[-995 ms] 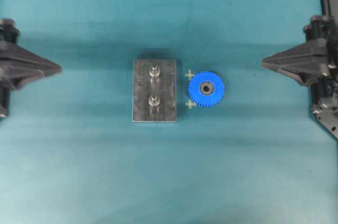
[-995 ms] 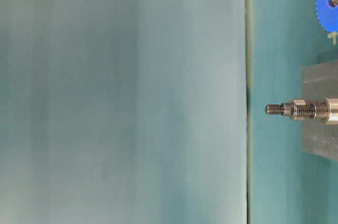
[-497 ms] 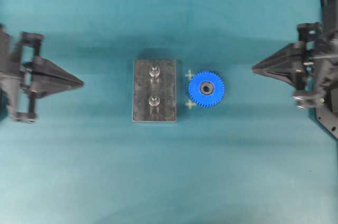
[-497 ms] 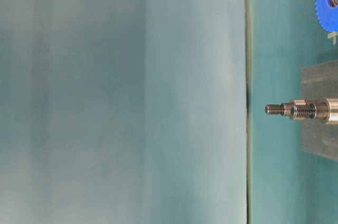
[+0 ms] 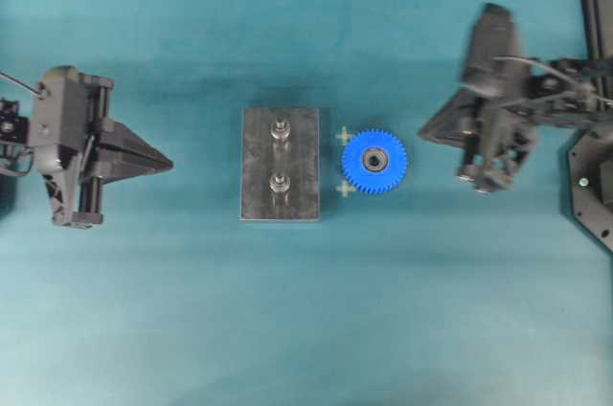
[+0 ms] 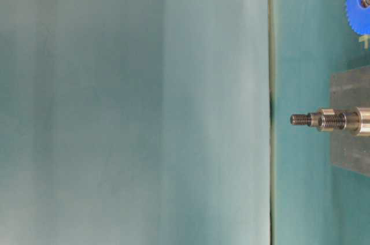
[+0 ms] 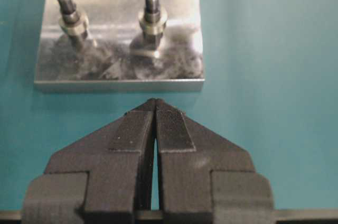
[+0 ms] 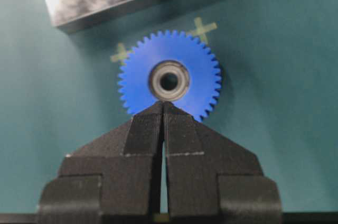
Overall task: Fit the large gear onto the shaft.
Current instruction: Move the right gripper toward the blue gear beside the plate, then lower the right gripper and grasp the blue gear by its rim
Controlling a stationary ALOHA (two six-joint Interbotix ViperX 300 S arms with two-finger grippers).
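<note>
- Where the teal cloth-covered surface (image 5: 287, 329) fills every view, two yellow tape crosses (image 5: 344, 136) lie on it.
- Dark grey rectangular metal plate (image 5: 259, 167), flat at centre, bearing two upright silver pegs.
- Short silver metal shaft (image 5: 280, 128), standing nearer the plate's short edge, bare.
- Bright blue toothed plastic gear (image 5: 374, 161) with silver bearing ring, flat just beside the plate, between the crosses.
- Left hand (image 7: 155, 102), black, pressed together, short of the plate.
- Right hand (image 8: 162, 105), black, pressed together, empty, tips near the gear.

We see a teal table (image 5: 306, 329) bearing a dark grey plate (image 5: 257, 176), the large gear (image 5: 374, 162) just beside it, flat.
</note>
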